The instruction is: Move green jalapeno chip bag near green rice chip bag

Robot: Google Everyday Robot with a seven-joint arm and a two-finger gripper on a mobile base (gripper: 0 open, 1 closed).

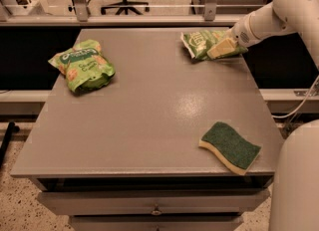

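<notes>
- Broadly, the worktop [149, 120] is a flat, matte grey slab with a dull sheen near its middle and a squared front edge; a grey drawer front [99, 202] with a small knob sits beneath it.
- The green jalapeno chip bag [198, 42] lies flat at the far right corner of the worktop. It is a thin rectangle of darker green foil with large white lettering and a pale edge along its near-left side.
- The gripper [215, 52], pale yellowish and wedge-shaped, sits on the right part of that bag, overlapping its near-right edge. It hangs from a smooth, rounded white arm [266, 20] that reaches in from the right.
- I cannot tell whether the gripper is parted or closed, nor whether it has hold of the bag; it appears to be in contact with the foil.
- The green rice chip bag [82, 66] rests at the far left of the worktop, well apart from the jalapeno bag. It is puffy and crinkled, bright lime green, with a dark logo band and round orange-tan snack pictures.
- A sponge [230, 146] lies near the front right corner, wavy-edged, with a rough dark green top over a pale yellow base.
</notes>
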